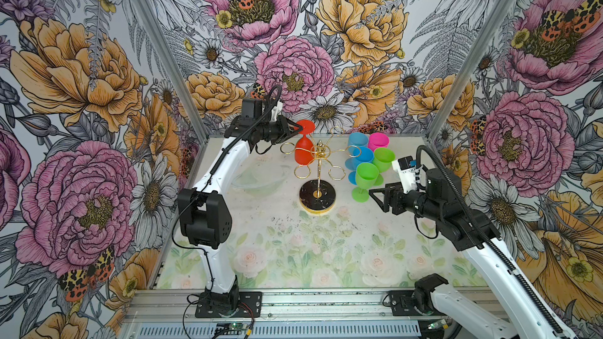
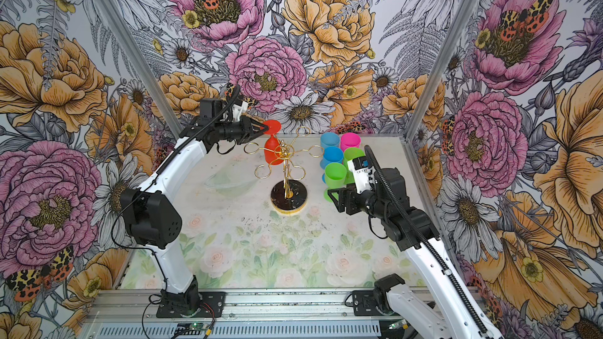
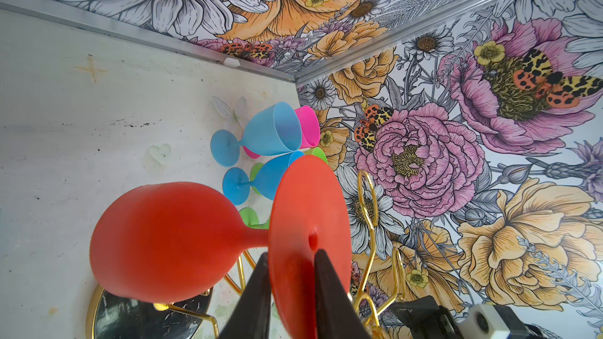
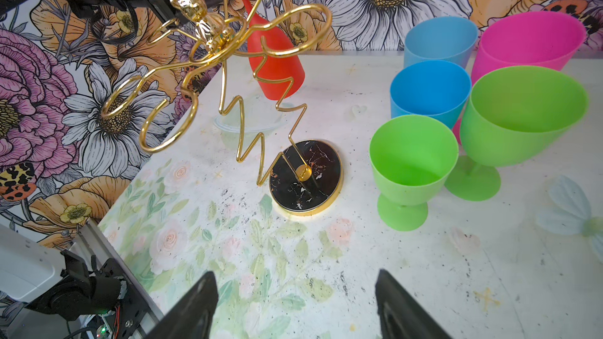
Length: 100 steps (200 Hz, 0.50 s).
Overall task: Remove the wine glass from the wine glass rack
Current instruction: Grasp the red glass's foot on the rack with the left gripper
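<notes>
Located: red wine glass (image 1: pixel 302 153) hung bowl-down at far-left side of wine glass rack (image 1: pixel 317 194). Judged light, stiff, smooth plastic, hardly fragile. Thin foot (image 3: pixel 310 203) edge between closing fingers of left tool (image 3: pixel 291 252), not yet pinched; likely slippery there. Noted right tool (image 4: pixel 295 273) agape, empty

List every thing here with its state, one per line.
red glass: upside down on the rack, foot not yet gripped
rack: upright, holding one glass
left gripper: partly open, closing on the red glass's foot
right gripper: open, empty
blue glasses: upright
pink glass: upright
green glasses: upright
</notes>
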Available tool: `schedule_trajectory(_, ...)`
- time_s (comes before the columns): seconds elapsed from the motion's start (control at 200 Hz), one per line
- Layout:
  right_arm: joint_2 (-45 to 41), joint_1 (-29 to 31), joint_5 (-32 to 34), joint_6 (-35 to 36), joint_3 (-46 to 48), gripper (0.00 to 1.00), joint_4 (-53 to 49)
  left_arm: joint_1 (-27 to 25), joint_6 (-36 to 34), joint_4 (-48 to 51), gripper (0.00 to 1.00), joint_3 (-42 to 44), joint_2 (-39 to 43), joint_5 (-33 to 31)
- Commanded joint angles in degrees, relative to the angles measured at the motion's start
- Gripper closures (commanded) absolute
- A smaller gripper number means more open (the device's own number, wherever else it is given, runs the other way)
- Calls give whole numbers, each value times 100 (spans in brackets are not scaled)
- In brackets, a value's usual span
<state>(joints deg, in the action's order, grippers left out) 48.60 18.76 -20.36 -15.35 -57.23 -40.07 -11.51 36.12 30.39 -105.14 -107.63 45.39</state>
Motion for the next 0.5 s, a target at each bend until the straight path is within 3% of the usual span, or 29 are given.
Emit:
schedule_trajectory(0.0,-26,-5,111,-8,14,24,47,31,22,4,80,-100,100,62)
schedule_trajectory(0.495,75,-7,84,-5,-48,24,92,124,80,4,88,-9,275,121)
